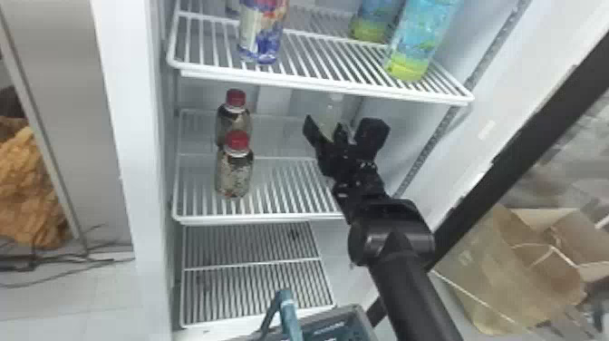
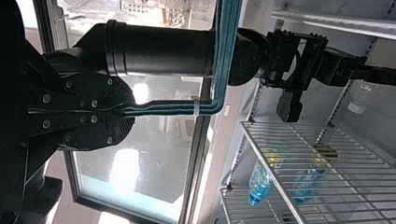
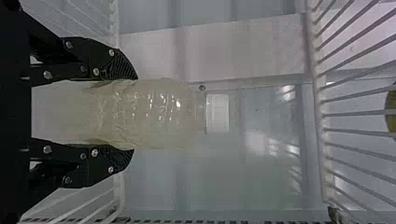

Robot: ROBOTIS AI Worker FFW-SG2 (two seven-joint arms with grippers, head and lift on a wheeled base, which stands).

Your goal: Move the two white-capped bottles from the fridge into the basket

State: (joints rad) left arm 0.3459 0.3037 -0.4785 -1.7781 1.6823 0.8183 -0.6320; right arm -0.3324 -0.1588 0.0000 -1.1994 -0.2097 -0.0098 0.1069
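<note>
Inside the fridge, my right gripper point(image 1: 325, 129) is at the right part of the middle shelf, around a clear bottle point(image 1: 333, 108) with a white cap. Seen from the right wrist, the gripper point(image 3: 128, 113) is shut on the lower body of this bottle point(image 3: 163, 112), a finger pressed to each side; the cap end points away from the wrist. At the head view's bottom edge is the basket point(image 1: 360, 313), partly cut off, its teal handle point(image 1: 290, 313) raised. In the left wrist view my left gripper point(image 2: 131, 111) is shut and empty.
Two red-capped bottles point(image 1: 234, 174) stand on the left of the middle shelf point(image 1: 281, 220). The upper shelf point(image 1: 317, 86) holds a blue-and-white bottle point(image 1: 262, 34) and tall blue-green bottles point(image 1: 419, 38). The open door point(image 1: 503, 168) borders the right side, with a cardboard box point(image 1: 494, 272) beyond.
</note>
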